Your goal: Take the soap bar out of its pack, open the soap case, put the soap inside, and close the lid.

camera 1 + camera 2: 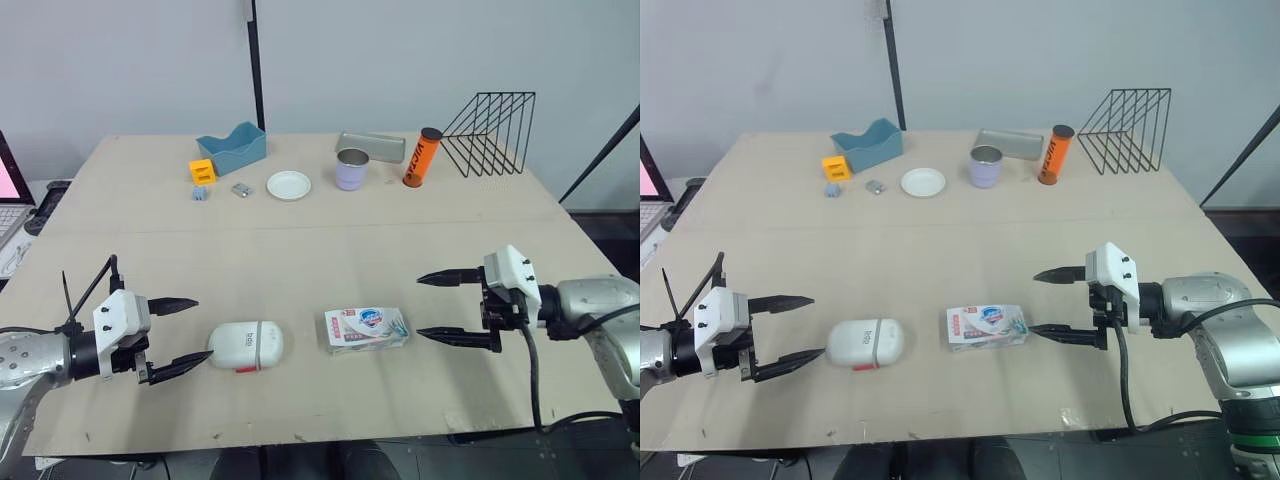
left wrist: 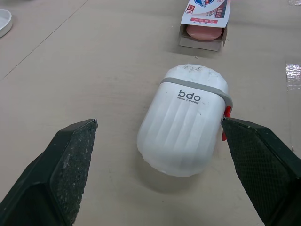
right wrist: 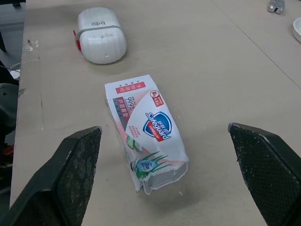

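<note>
Soap [image 2: 203,33] is seen inside its pack [image 1: 366,329], whose end facing the soap case [image 1: 246,345] is open. The pack and the closed soap case are laid side by side, apart, near the front of the counter [image 1: 300,250]. The left gripper [image 1: 203,328] is held just beside the soap case, fingers spread and empty. The right gripper [image 1: 419,305] is held near the pack, fingers likewise spread.

The white printed soap pack [image 2: 205,19] is cut off by the left wrist view's edge; inside its open end, just the tip of the pink soap bar [image 2: 203,32] shows. The white ribbed soap case [image 2: 186,125] has a red latch [image 2: 227,113] partly behind a black finger [image 2: 256,155] of the left hand [image 1: 203,328]. A tiny grey object [image 1: 241,189] beside the round white plate [image 1: 289,185] is too small to identify.
</note>
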{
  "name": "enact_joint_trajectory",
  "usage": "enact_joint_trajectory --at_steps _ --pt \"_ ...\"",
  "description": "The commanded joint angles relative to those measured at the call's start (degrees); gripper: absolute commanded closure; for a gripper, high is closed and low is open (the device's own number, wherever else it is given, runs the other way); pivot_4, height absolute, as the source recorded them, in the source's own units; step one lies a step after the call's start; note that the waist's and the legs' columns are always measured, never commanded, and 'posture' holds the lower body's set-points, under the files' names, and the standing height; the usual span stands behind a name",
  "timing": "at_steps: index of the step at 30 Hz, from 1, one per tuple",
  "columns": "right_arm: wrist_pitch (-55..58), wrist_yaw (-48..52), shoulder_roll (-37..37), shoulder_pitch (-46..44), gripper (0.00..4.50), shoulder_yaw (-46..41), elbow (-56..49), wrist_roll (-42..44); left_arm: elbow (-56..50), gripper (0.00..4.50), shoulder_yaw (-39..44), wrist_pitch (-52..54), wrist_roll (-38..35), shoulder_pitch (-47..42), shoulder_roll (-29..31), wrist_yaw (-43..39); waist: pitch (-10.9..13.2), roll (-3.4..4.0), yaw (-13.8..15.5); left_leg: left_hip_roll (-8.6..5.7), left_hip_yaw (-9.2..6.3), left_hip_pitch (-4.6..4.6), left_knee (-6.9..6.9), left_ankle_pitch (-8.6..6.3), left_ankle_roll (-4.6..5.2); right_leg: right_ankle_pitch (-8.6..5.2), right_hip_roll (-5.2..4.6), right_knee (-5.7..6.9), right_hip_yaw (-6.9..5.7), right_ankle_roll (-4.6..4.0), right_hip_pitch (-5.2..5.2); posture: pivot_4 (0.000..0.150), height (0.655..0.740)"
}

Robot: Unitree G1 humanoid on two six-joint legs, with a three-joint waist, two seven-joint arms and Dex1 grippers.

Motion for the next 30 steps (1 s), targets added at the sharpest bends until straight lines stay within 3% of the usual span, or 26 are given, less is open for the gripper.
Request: enact_joint_trajectory --at_steps 1,4,14,30 --pt "-1.46 0.44 0.24 -0.62 0.0 -0.15 -0.39 -0.1 -1.56 0.05 0.16 0.79 -0.65 -0.21 1.77 -1.02 0.0 0.0 0.0 0.0 0.0 0.0 0.0 0.0 0.0 0.0 0.0 0.0 0.0 0.0 0.0 0.15 0.7393" --pt "-2.41 0.08 0.97 -1.09 0.0 0.5 0.61 -0.85 -2.96 0.05 0.27 5.04 -3.58 -0.69 3.03 -1.68 0.0 0.0 0.0 0.0 0.01 0.0 0.0 -0.01 -0.01 0.0 0.0 0.0 0.0 0.0 -0.01 0.15 0.7393" --pt "-2.75 -0.08 1.62 -2.79 0.0 1.85 1.52 -1.58 -3.33 0.05 0.55 4.17 -2.12 0.17 2.54 -0.52 -0.01 -0.03 0.0 0.04 0.11 0.01 0.0 -0.03 -0.04 0.01 0.0 0.0 -0.04 -0.01 -0.08 0.15 0.7393" --pt "-5.31 -1.11 4.37 -1.23 0.0 5.88 3.71 -5.82 -5.55 0.05 -3.19 0.82 1.11 2.74 -4.08 5.59 -0.09 -0.16 -0.02 0.1 0.16 0.07 0.01 -0.08 -0.06 0.02 0.06 0.01 -0.04 -0.02 0.12 0.15 0.7393"
